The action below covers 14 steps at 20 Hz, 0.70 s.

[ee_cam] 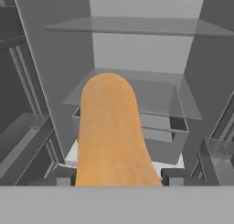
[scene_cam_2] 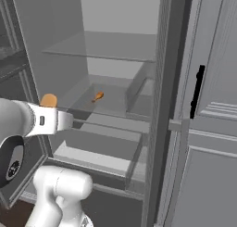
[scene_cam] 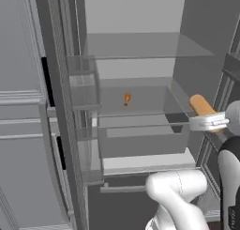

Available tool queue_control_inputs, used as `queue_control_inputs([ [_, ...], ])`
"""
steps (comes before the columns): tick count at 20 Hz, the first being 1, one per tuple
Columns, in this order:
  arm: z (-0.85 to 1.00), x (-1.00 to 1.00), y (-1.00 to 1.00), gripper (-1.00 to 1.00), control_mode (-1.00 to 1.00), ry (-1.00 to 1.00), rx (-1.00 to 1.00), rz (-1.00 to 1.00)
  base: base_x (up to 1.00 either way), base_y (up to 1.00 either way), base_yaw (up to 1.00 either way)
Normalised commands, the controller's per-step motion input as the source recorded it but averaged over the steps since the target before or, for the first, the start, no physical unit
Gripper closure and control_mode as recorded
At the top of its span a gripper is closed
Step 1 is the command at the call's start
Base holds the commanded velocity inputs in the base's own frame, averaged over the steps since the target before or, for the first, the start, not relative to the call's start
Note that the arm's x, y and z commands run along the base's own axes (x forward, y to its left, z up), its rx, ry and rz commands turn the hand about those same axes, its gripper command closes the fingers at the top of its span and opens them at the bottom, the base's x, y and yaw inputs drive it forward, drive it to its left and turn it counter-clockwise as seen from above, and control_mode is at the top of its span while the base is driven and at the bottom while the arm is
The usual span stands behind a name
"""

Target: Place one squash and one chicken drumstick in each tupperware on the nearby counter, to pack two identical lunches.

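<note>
My gripper [ee_cam: 116, 177] is shut on the elongated tan-orange squash [ee_cam: 112, 131], which stands up between the fingers and hides much of the open fridge behind it. From the base cameras the squash [scene_cam: 200, 104] [scene_cam_2: 48, 100] pokes out past the white hand of the gripper [scene_cam: 206, 117] [scene_cam_2: 52, 109], in front of the fridge opening. A small orange chicken drumstick [scene_cam: 127, 98] [scene_cam_2: 97, 97] lies on the middle glass shelf, well beyond the hand. The tupperware, the counter, the round squash and the larger drumstick are out of view.
The fridge has an upper glass shelf [scene_cam: 140, 46], a middle shelf [scene_cam_2: 111, 101] and a clear drawer [scene_cam: 145, 140] below it. Door bins [scene_cam: 82, 90] hang on the left. Grey panelled cabinet fronts [scene_cam_2: 208, 129] flank the opening.
</note>
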Motion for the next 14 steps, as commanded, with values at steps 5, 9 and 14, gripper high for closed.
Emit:
queue_control_inputs([
  [5, 0.0, 0.0, 0.0, 1.0, 1.0, 0.0, 0.0, 0.0, -1.0, 0.36, 0.0],
  [9, 0.0, 0.0, 0.0, 1.0, 1.0, 0.0, 0.0, 0.0, -1.0, 0.77, 0.15],
  [14, 0.0, 0.0, 0.0, 1.0, 1.0, 0.0, 0.0, 0.0, -0.78, 0.92, 0.45],
])
